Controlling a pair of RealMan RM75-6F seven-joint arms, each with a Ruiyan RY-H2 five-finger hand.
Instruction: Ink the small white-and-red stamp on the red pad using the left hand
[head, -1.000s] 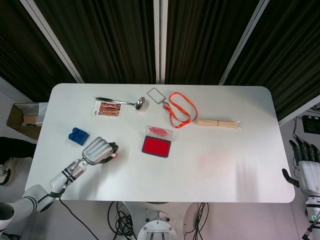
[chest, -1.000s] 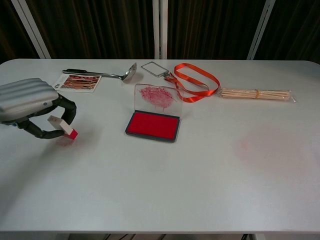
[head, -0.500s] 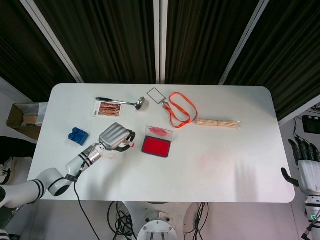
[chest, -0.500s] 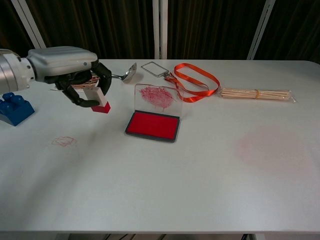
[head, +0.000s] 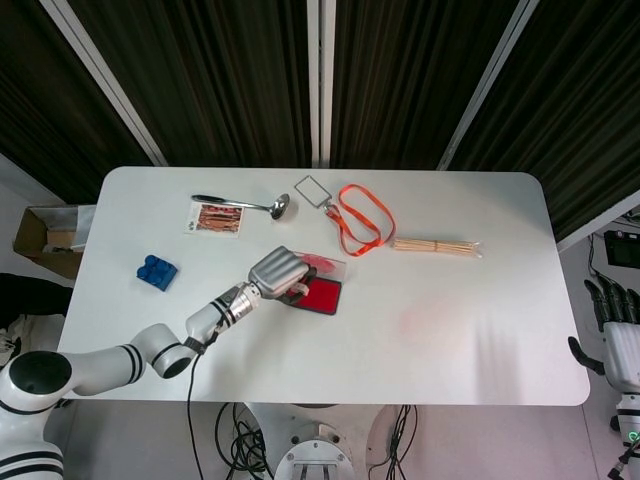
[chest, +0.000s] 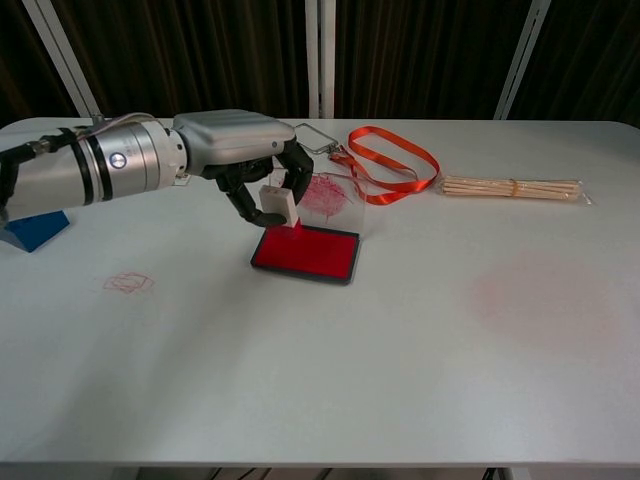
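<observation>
Fingers (chest: 262, 186) of left hand (chest: 240, 150) around stamp (chest: 279, 204), above red pad (chest: 305, 251).

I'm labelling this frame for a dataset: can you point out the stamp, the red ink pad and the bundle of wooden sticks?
stamp (chest: 277, 203), chest view, on its white body between the fingers.
red ink pad (chest: 315, 253), chest view, middle of the red inked surface.
bundle of wooden sticks (chest: 510, 187), chest view, mid-length of the wrapped bundle.

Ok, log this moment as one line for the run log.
left hand: holds stamp | stamp: red end down at red pad far-left part, contact unclear | right hand: idle off table | phase: inking
</observation>
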